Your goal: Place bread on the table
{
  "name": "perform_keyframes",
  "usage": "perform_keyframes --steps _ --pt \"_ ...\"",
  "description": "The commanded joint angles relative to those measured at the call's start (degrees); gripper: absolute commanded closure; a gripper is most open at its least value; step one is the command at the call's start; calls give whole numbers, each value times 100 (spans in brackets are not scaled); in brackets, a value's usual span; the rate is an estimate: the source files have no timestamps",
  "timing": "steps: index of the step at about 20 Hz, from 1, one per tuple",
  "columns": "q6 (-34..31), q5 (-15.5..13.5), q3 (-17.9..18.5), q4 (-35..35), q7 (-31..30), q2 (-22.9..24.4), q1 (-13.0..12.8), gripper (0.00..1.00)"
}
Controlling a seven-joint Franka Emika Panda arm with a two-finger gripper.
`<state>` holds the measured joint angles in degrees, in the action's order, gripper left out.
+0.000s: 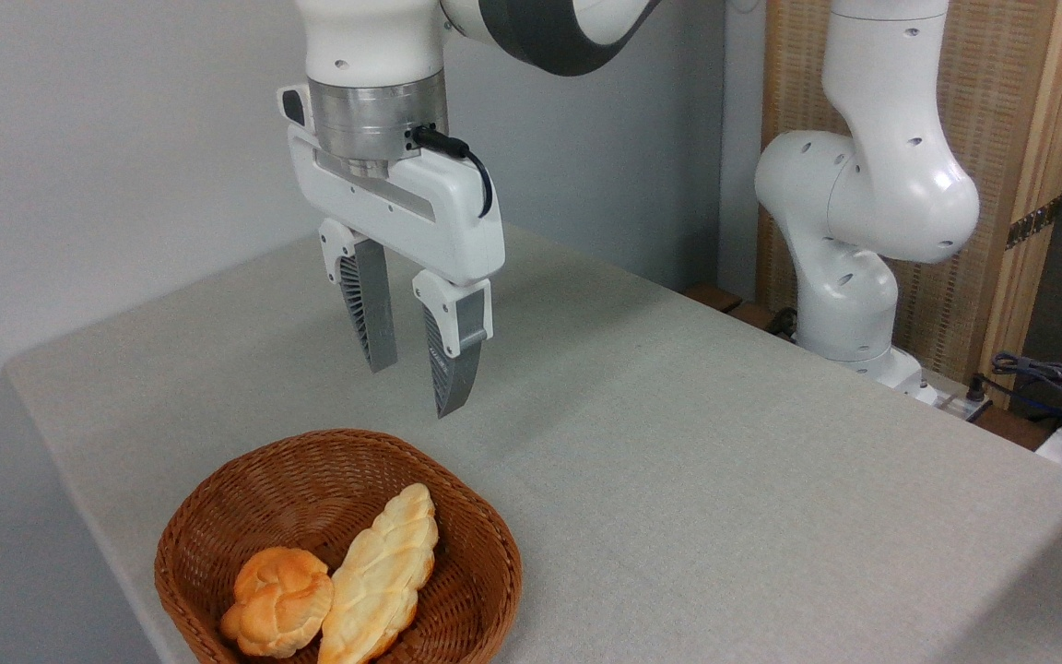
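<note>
With the claw (411,390) held open and empty, the bread (278,601) lay below it in the basket (218,503), touching a braided loaf (380,576) that might be seized by mistake.

Glossy knotted bun (277,601) in basket, off grey-beige table (678,461).

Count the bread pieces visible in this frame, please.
2. The round knotted bun lies at the front left of the wicker basket; the braided loaf lies beside it on its right, touching it. Nothing seems hidden beneath them, but the basket bottom is partly covered.
</note>
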<state>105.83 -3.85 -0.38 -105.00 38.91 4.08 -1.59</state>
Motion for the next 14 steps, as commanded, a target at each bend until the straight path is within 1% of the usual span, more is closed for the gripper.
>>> perform_keyframes --steps 1,8,10,14 --pt "-124 16 21 50 -121 49 -17 0" --pt "-116 -2 21 41 -112 84 1 0" --pt "7 7 21 41 -86 84 1 0" --pt "551 7 29 6 -85 14 18 0"
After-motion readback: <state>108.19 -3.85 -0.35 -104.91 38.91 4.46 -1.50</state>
